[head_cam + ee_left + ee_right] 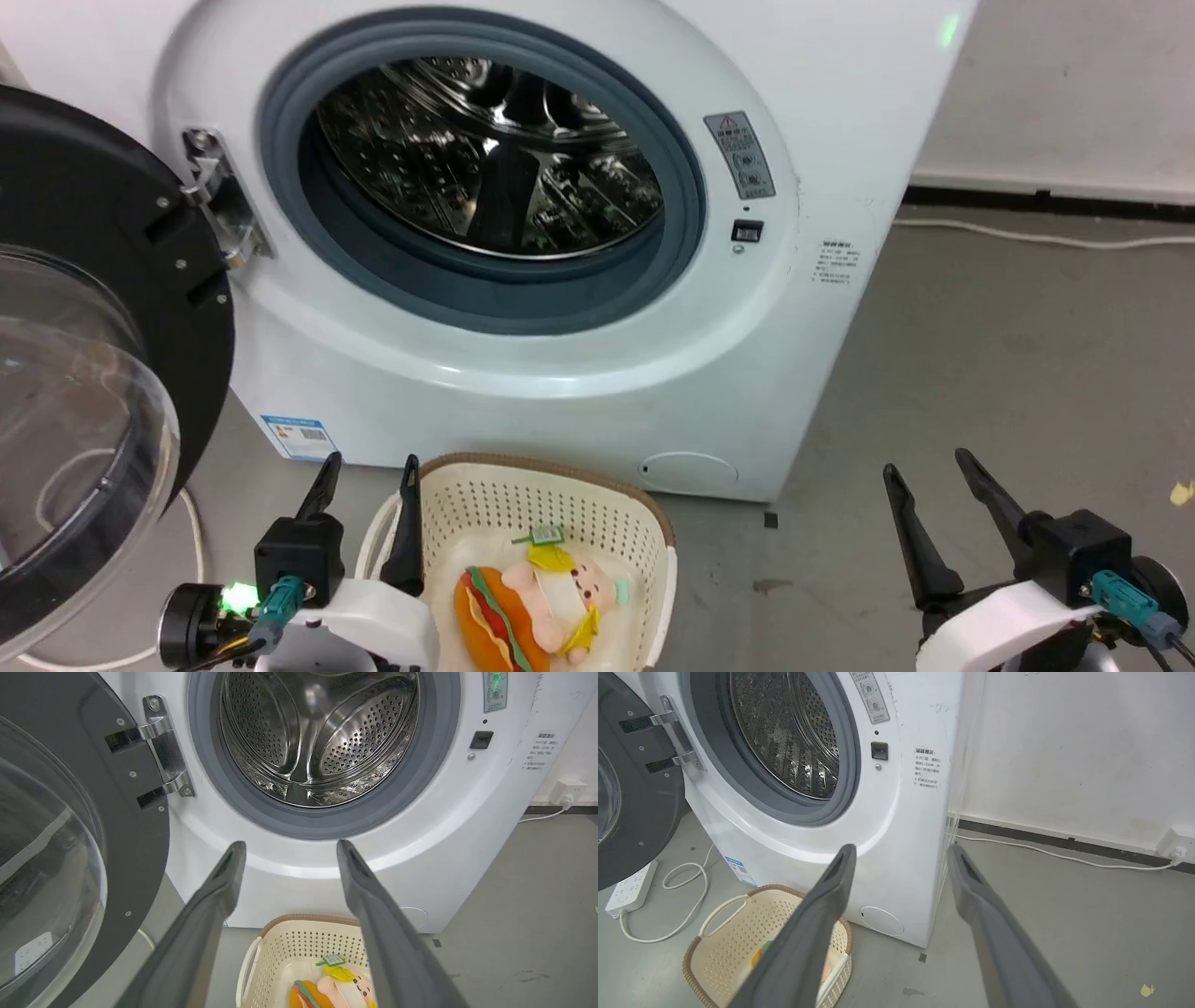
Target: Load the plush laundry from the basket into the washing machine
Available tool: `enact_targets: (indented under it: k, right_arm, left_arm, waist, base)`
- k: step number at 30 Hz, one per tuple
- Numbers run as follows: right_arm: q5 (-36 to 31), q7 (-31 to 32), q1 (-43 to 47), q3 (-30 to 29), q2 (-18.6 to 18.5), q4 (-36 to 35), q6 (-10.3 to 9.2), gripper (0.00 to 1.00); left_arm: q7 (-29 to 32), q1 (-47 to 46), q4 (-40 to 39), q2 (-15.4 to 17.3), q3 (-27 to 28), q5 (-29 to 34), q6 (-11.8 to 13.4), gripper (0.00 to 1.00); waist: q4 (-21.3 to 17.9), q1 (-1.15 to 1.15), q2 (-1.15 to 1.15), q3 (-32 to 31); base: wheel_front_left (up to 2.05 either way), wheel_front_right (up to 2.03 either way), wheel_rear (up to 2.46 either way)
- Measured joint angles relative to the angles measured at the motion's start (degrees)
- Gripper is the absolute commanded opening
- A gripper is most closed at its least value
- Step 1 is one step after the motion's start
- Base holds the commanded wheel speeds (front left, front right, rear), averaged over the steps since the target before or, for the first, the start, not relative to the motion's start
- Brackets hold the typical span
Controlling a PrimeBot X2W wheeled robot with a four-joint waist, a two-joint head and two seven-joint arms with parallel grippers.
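Grey concrete floor (980, 373), white wall behind, a white cable (1027, 235) running along the skirting. Washing machine (523, 373) stands ahead of me. Its door (112, 280) is swung wide open to my left. The drum (485, 159) is shiny and, as far as I can see past the grey rubber ring (691, 187), holds nothing.

Basket (523, 495) sits on the floor just in front of the washer's base, below the opening. Plush laundry (537, 607) lies on the basket floor, with the hot-dog cushion on the left, the pink-faced doll on the right and the green tag toward the washer.

Left hand (372, 457): fingers spread apart, empty, raised at the basket's left rim, not touching the plush.
Right hand (925, 460): fingers likewise apart, empty, well off to the right over bare floor.

Progress: the door is open, so the way in is clear. Nothing is grasped and nothing is loaded. I judge this to be the very start, before any reach.

Left to do:
- lower a hand into the basket
- close on the plush
- lift it clear of the rim
- carry it up through the ring
- release it in the drum

The left hand is nearer, so it is the likelier one for the job. The doll and cushion are separate, so one grasp may bring only one.
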Motion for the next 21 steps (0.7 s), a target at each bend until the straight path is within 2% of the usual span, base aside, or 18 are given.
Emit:
enact_targets:
  k: [9,21]
  right_arm:
    - [1.27,-1.18,-1.24,-0.23,0.00,-0.68,0.00,1.00]
    - [4.39,-2.81,-2.74,0.60,0.00,-1.80,0.00,1.00]
  left_arm:
    - [-1.15,-1.94,3.57,0.60,-1.01,-0.01,-0.87,1.00]
    - [-1.47,-6.34,12.43,3.57,-1.99,-1.10,-2.11,1.00]
  waist:
    - [-1.59,0.00,0.00,3.82]
    - [-5.45,0.01,0.00,10.36]
  base:
    - [0.00,0.00,0.00]
    - [0.00,0.00,0.00]
